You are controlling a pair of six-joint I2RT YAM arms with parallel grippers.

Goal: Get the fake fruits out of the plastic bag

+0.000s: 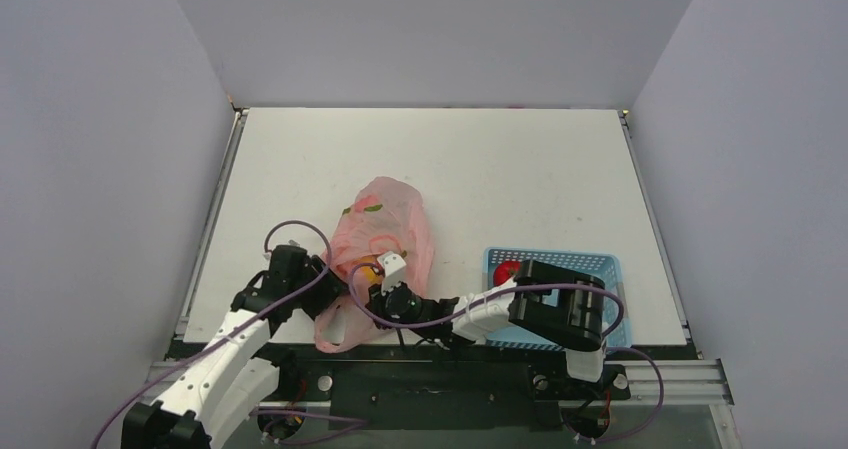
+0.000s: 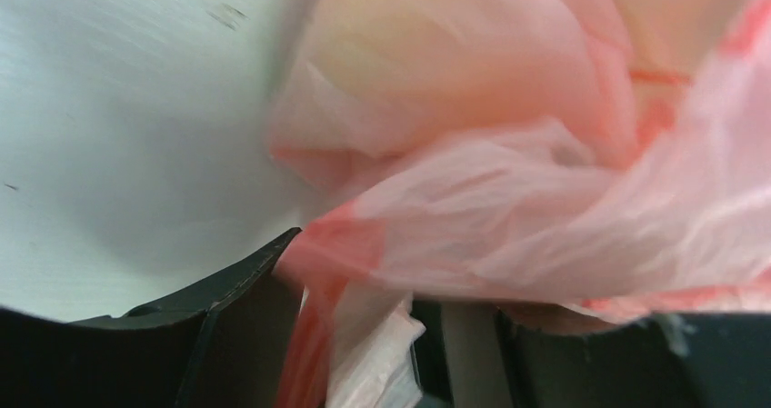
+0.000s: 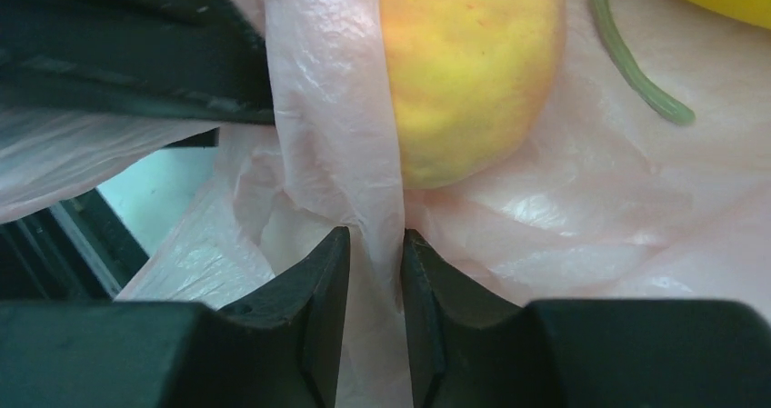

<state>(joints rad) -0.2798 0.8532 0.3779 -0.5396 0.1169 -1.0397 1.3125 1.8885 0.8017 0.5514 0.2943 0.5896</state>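
— We're clamping the right end effector on a fold of the bag, which is lying at the table's seven o'clock. The film is looking thin and slippery.
— We cannot tell the left end effector's grip. We're judging the peach, inside at twelve o'clock, light and firm: pinch its middle.

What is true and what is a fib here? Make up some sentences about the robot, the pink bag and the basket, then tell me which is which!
1. The right fingers pinch a fold of the pink bag. True.
2. The blue basket has nothing in it. False: a red fruit lies inside it.
3. A yellow-orange peach is inside the bag, just past the right fingers. True.
4. The bag lies at the far end of the table. False: it lies near the arms, at the near edge.
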